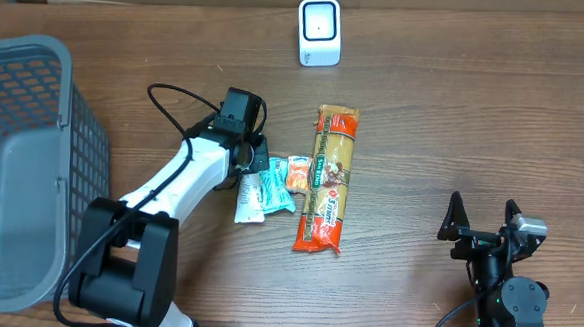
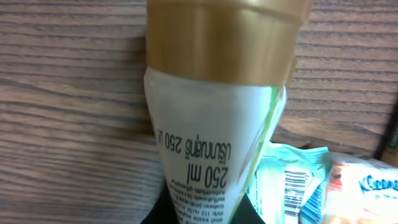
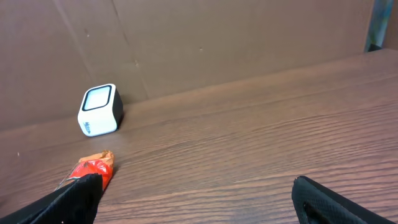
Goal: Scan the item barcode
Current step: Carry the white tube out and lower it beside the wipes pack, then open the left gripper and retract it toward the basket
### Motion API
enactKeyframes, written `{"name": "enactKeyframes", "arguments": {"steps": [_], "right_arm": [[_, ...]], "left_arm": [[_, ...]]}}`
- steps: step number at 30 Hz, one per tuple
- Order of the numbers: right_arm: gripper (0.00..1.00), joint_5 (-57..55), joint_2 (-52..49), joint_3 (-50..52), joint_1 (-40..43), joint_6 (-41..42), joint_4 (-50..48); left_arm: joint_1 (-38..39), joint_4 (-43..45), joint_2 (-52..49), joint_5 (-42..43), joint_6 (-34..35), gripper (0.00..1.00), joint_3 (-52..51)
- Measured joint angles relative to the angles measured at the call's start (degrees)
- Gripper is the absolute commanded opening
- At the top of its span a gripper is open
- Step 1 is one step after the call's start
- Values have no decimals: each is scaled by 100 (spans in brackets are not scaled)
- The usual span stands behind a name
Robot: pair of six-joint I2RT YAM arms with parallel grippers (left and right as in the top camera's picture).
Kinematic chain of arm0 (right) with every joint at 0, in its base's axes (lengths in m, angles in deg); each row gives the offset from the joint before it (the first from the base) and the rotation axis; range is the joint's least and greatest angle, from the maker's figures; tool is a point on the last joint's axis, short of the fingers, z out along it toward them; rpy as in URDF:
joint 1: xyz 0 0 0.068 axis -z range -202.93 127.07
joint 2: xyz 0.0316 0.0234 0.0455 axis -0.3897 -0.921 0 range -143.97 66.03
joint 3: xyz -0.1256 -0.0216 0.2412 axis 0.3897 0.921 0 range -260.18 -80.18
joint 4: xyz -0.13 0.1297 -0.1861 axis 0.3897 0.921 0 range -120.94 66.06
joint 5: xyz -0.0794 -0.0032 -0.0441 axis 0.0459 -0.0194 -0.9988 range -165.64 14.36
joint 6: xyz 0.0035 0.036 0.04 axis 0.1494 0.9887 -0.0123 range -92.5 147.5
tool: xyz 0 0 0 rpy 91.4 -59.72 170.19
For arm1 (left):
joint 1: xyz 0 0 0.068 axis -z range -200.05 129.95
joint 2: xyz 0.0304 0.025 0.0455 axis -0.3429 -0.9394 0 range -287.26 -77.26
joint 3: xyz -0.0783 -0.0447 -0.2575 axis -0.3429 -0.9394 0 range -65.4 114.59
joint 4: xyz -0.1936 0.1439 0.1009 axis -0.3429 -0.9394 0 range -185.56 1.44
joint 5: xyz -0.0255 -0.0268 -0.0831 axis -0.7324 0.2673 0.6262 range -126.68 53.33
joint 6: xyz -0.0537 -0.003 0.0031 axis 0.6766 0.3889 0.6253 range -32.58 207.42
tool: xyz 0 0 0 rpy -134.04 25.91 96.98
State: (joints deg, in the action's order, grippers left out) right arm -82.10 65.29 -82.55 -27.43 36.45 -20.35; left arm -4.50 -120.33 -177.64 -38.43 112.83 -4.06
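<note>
One table (image 1: pixel 455 112) with two robot arms. The left gripper (image 1: pixel 255 164) is clamped around one white bottle (image 2: pixel 211 124) with a gold cap, lying near the table's centre. Just beside the bottle lie one teal packet (image 2: pixel 292 180) with a barcode and one orange tissue pack (image 2: pixel 367 186), then one long pasta packet (image 1: pixel 331 181). One white scanner (image 1: pixel 319 32) stands at the far edge, well apart. One grey basket (image 1: pixel 38 50) sits left. The right gripper (image 1: pixel 483 206) holds nothing, jaws spread wide.
</note>
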Motion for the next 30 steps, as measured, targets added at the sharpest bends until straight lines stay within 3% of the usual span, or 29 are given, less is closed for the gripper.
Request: {"name": "enactKeyframes", "arguments": {"steps": [5,8,9,10,11,17,21,30], "right_arm": [[100,-2,0,0,0,-2,0],[100,0,0,0,0,0,0],[100,0,0,0,0,-2,0],[100,-2,0,0,0,0,0],[100,-2,0,0,0,0,0],[100,0,0,-2,0,-2,-2],[100,2,0,-2,0,-4,-2],[100,0,0,-2,0,0,0]], "left_arm": [[-37,-258,-35,13,-28,6,48],[-149,-564,-70,35,-149,17,136],[-195,-614,-81,48,-212,34,166],[-234,-616,-81,50,-262,62,188],[-262,-614,-81,57,-334,100,225],[-317,-686,-81,70,-356,100,387],[-330,-1532,-87,72,-444,100,914],[-922,-3930,-70,107,-1073,100,3978]]}}
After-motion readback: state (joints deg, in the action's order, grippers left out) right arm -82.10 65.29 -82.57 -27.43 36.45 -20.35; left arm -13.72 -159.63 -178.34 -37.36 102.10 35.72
